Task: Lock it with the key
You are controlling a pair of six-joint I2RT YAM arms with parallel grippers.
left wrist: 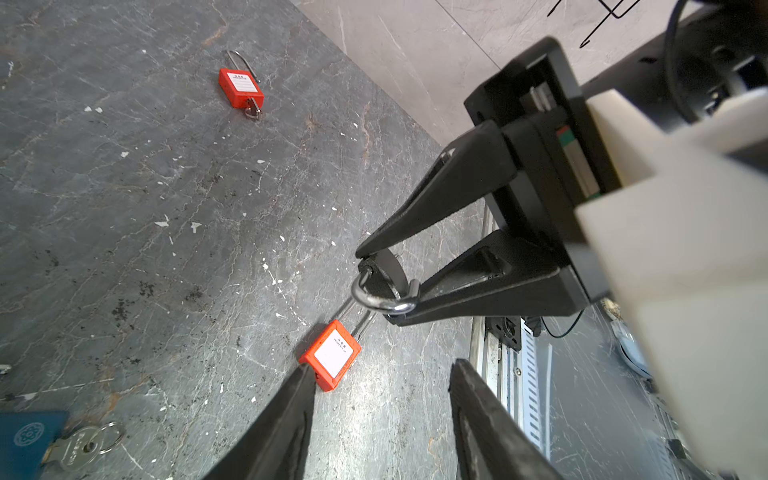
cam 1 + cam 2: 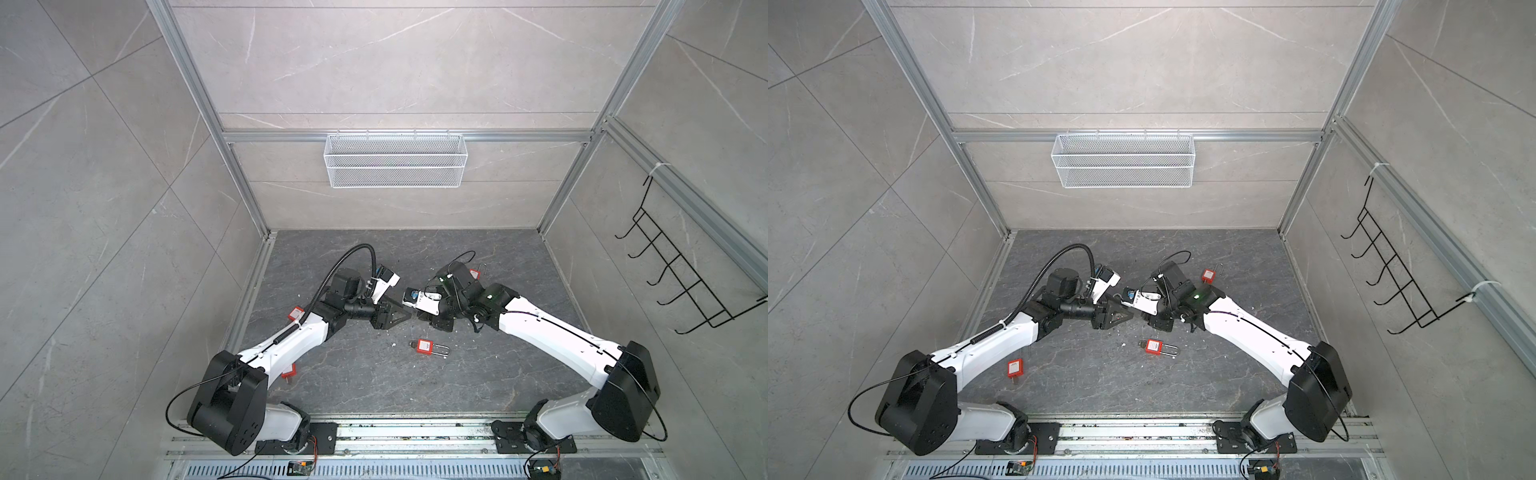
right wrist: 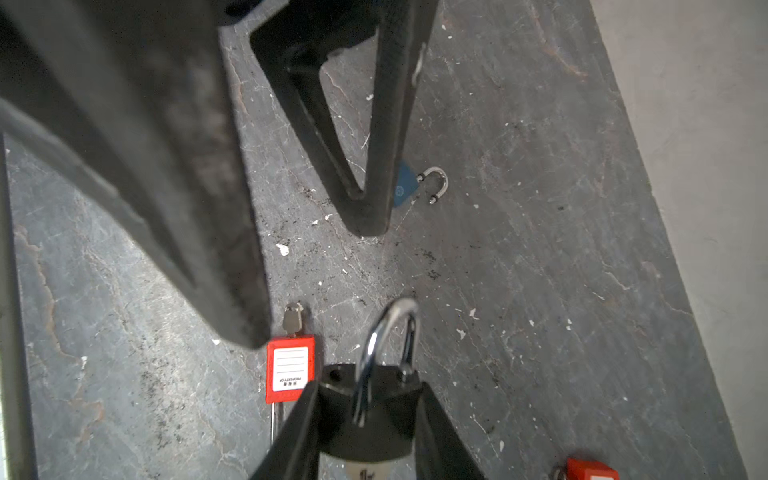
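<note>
My right gripper (image 3: 368,415) is shut on a black padlock (image 3: 365,399), whose silver shackle (image 3: 386,328) stands swung open. In the left wrist view that padlock (image 1: 380,278) sits between the right gripper's fingertips, above the floor. My left gripper (image 1: 380,415) faces it from close by, open with nothing between its fingers (image 3: 374,166). In both top views the two grippers meet at mid-floor (image 2: 411,316) (image 2: 1133,315). A silver key (image 1: 79,446) on a ring sticks out of a blue padlock (image 1: 25,436) on the floor beside the left gripper. The black padlock's keyhole is hidden.
Red padlocks lie on the dark stone floor: one with a key in it (image 2: 424,346) in front of the grippers, one (image 2: 475,274) behind the right arm, two (image 2: 296,313) (image 2: 289,371) by the left arm. A white wire basket (image 2: 395,160) hangs on the back wall.
</note>
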